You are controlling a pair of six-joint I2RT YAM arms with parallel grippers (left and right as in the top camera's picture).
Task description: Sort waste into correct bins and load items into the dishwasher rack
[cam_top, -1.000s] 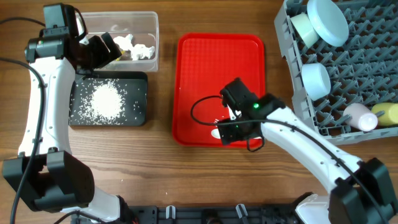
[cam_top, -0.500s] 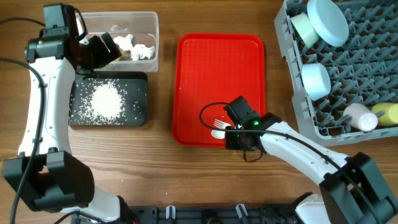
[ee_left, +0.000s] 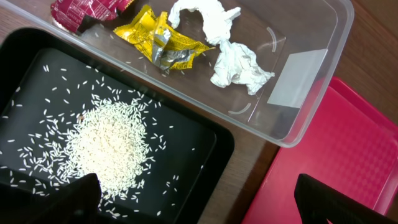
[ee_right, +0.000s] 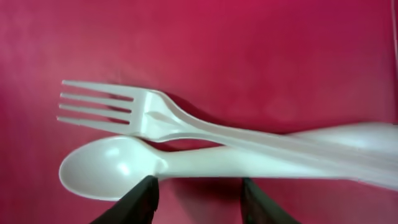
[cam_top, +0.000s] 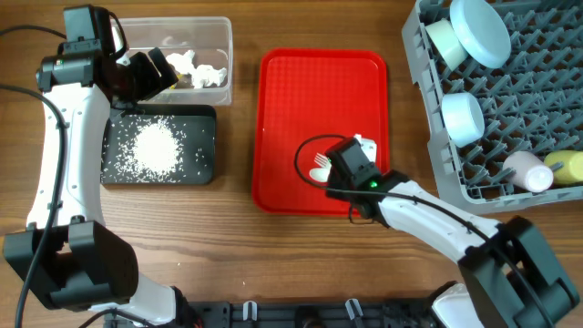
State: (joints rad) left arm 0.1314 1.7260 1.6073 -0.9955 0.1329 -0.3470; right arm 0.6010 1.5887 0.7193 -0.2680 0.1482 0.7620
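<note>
A white plastic fork (ee_right: 155,115) and spoon (ee_right: 106,168) lie side by side on the red tray (cam_top: 319,82). My right gripper (ee_right: 198,190) is open, its fingertips just below the spoon's neck; overhead it (cam_top: 342,166) is over the tray's front right, with the fork's tines (cam_top: 321,162) showing to its left. My left gripper (ee_left: 199,202) is open and empty above the black tray (ee_left: 205,143) of rice grains (ee_left: 109,146). The clear tub (ee_left: 298,74) holds red (ee_left: 81,9) and yellow (ee_left: 158,43) wrappers and white tissue (ee_left: 236,62).
The grey dishwasher rack (cam_top: 528,100) at the right holds a pale blue plate (cam_top: 480,27), two bowls (cam_top: 444,38) (cam_top: 463,117), a white cup (cam_top: 528,170) and a yellow cup (cam_top: 565,166). Bare wooden table lies between the trays.
My right gripper has moved from the red tray's front edge back toward its middle, and the fork and spoon now lie farther back too. The left arm has not moved.
</note>
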